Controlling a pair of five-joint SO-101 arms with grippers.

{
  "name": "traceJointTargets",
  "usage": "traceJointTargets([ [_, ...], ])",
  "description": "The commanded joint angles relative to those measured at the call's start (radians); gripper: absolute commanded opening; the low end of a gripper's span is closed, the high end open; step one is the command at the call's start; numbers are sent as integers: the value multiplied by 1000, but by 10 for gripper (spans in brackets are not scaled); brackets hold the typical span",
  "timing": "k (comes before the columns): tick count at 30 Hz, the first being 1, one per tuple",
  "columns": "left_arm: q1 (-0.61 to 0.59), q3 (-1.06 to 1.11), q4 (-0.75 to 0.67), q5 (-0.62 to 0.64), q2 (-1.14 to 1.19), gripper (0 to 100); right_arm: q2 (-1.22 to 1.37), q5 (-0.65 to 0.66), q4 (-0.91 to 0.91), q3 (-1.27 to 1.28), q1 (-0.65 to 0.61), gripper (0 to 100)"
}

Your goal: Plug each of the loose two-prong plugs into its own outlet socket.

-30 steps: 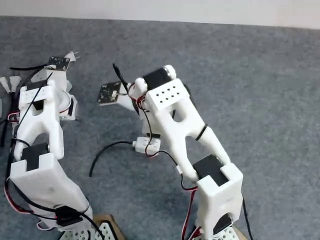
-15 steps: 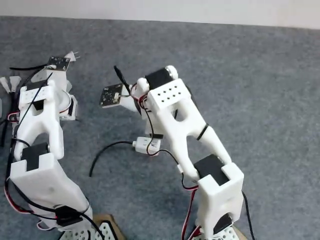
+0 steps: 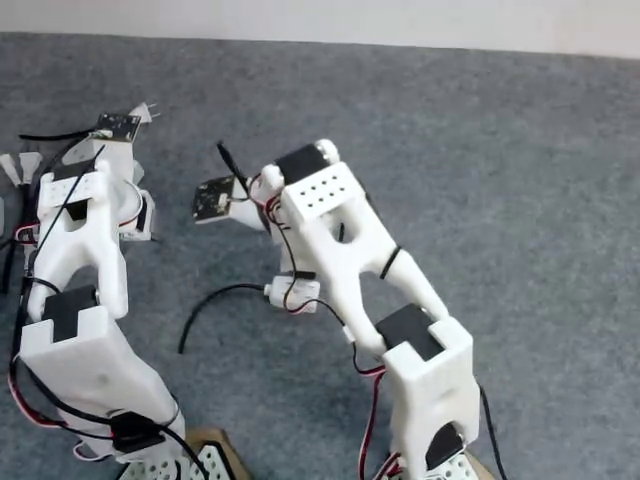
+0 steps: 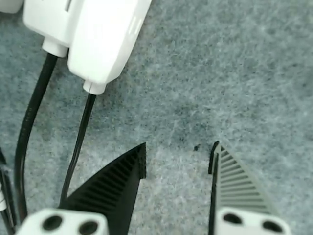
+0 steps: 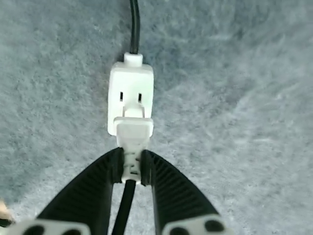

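One plug (image 5: 133,128) sits pinched in right gripper (image 5: 132,160), seemingly touching socket (image 5: 130,88).

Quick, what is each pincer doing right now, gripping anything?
Left pincer: open, holding nothing.
Right pincer: closed on the white plug.

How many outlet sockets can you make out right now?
1 for certain: the white outlet socket, right at the plug held in the right gripper. Two white corded bodies beyond the left gripper may be more.

Bright, even diffuse light, soft faint shadows close under things on the carpet (image 3: 520,150)
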Motion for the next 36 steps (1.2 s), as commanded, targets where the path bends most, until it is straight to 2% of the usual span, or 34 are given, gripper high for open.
traceJointTargets([
  [1,-7,-2,-14,-8,-4,231,-58,-25,-4,-16,-45,8],
  [18,-4,21,-14,-8,-4,231,-68,-25,7,-16,-42,8],
  [26,-5,16,-14,-8,-5,231,-67,-55,7,-91,-42,8],
  [36,-7,21,-14,-8,-5,231,22,-51,12,-99,-42,8],
])
